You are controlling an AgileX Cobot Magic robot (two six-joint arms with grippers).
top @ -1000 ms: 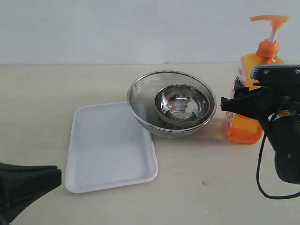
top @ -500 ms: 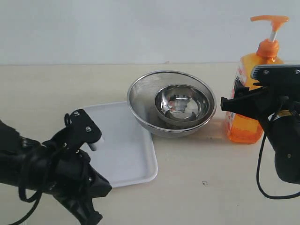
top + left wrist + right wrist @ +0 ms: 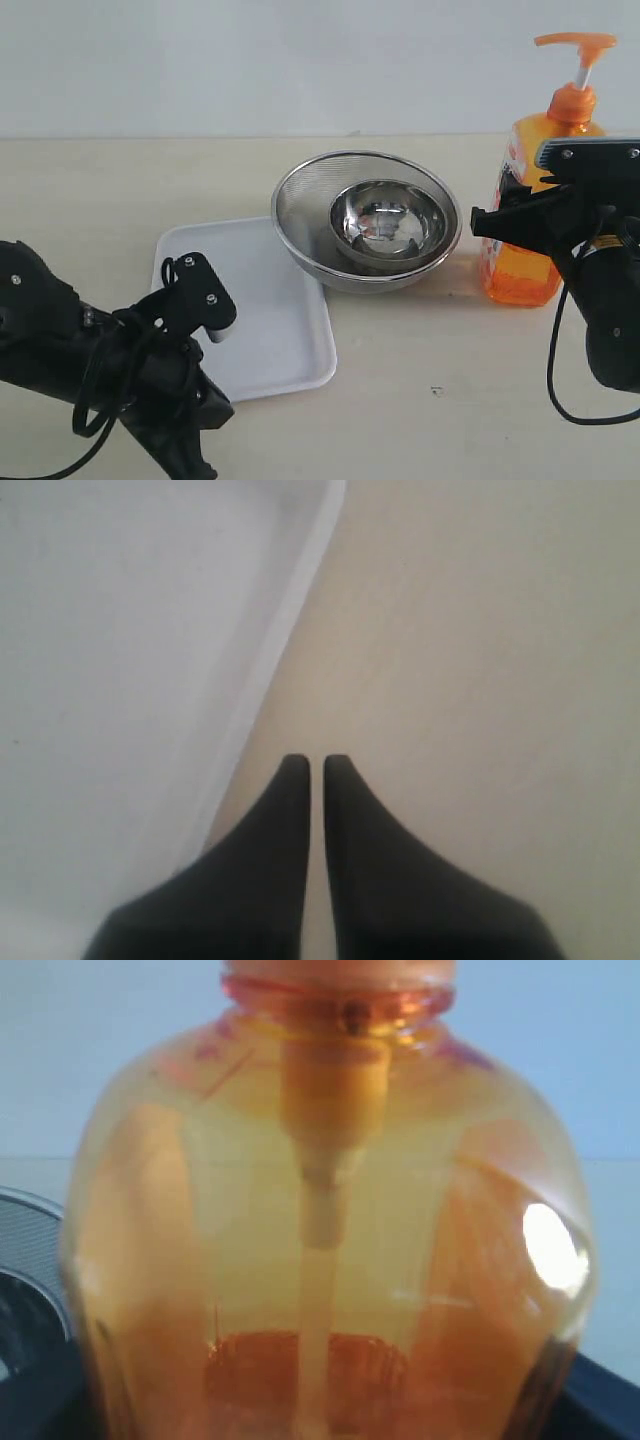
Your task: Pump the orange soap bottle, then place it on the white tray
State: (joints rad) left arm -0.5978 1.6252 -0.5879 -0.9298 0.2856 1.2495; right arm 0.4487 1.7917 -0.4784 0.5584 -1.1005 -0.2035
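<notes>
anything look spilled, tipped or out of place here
Nothing stands out. The soap bottle stands upright with no spill around it, the small steel bowl sits inside the mesh bowl, and the white tray lies flat.

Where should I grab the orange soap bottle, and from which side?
Grip the tall clear orange plastic soap bottle by its broad body below the shoulder, coming in level from the exterior view's near side, where the right pincer holds it. It stands upright; the body offers broad flanks, while the thin white pump stem would slip.
</notes>
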